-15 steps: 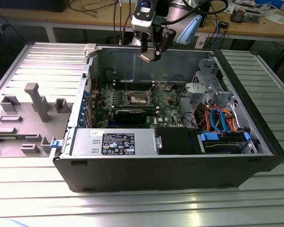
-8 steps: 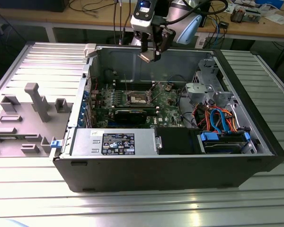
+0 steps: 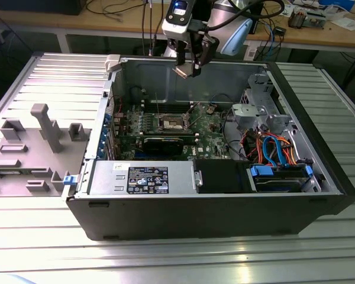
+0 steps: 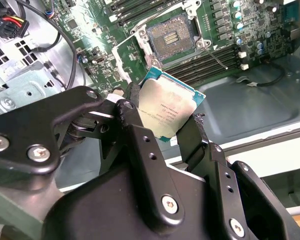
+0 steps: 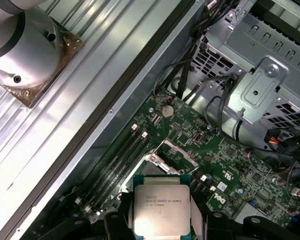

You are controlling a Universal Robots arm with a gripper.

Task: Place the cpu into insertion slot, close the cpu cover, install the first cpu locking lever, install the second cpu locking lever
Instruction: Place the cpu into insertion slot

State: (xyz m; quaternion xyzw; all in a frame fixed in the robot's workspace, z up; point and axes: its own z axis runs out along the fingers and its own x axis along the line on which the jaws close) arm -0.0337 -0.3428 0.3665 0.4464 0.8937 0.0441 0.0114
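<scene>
My gripper [image 3: 186, 66] hangs above the back wall of the open computer case, shut on the cpu [image 3: 183, 71]. In both wrist views the square silver-topped cpu [image 4: 167, 110] [image 5: 161, 207] sits between the black fingers [image 4: 135, 125], tilted and well above the green motherboard [image 4: 90, 30]. Below it lies the insertion slot [image 4: 170, 36] [image 3: 168, 122], a dark square recess with a silvery rim and nothing in it. The cpu cover [image 4: 119, 62] is folded open beside the slot. Thin locking levers [image 4: 217, 57] stand loose next to the slot.
Long black memory slots [image 4: 210, 62] flank the socket, and a long black card [image 3: 165, 142] lies in front of it. A silver drive cage [image 3: 254, 112], coloured cables [image 3: 275, 151] and the power supply [image 3: 142, 177] fill the case. A grey fixture tray [image 3: 29, 142] lies at the exterior view's left.
</scene>
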